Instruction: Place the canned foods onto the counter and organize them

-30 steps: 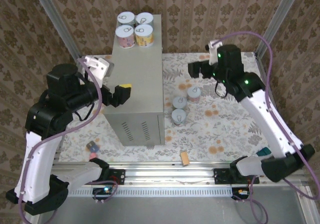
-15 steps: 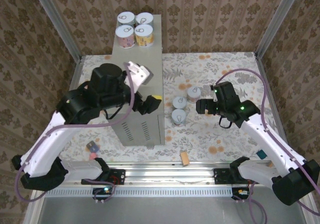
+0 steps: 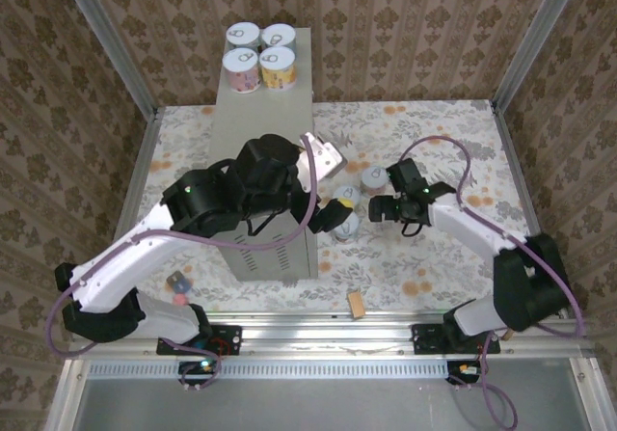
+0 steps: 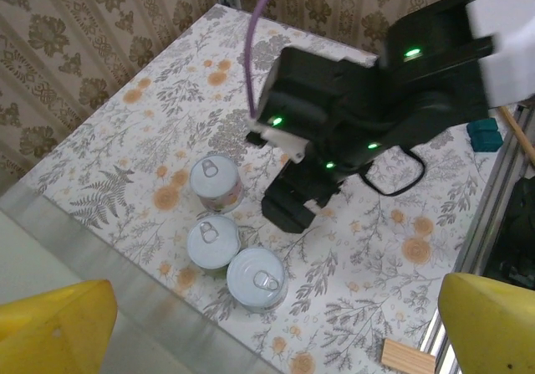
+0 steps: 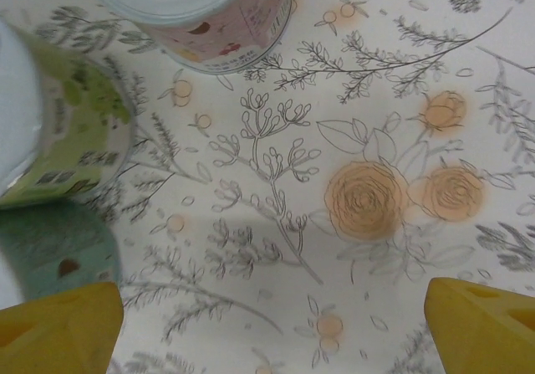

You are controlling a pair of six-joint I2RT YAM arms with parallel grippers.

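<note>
The tall rectangular metal counter (image 3: pixel 270 113) was plain grey. Its pink-labelled round can (image 3: pixel 241 76) and yellow-labelled round can (image 3: pixel 278 74) had white lids. The pale table cover (image 5: pixel 368 98) bore grey leaf sprigs and orange roses. A rose-pink can (image 5: pixel 226 14), a lime-green can (image 5: pixel 75 131) and a teal can (image 5: pixel 50 248) showed printed labels.

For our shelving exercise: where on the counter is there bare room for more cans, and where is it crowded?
Bare: the counter top between the four far cans and the left arm. Crowded: its far end, taken up by those cans.
</note>
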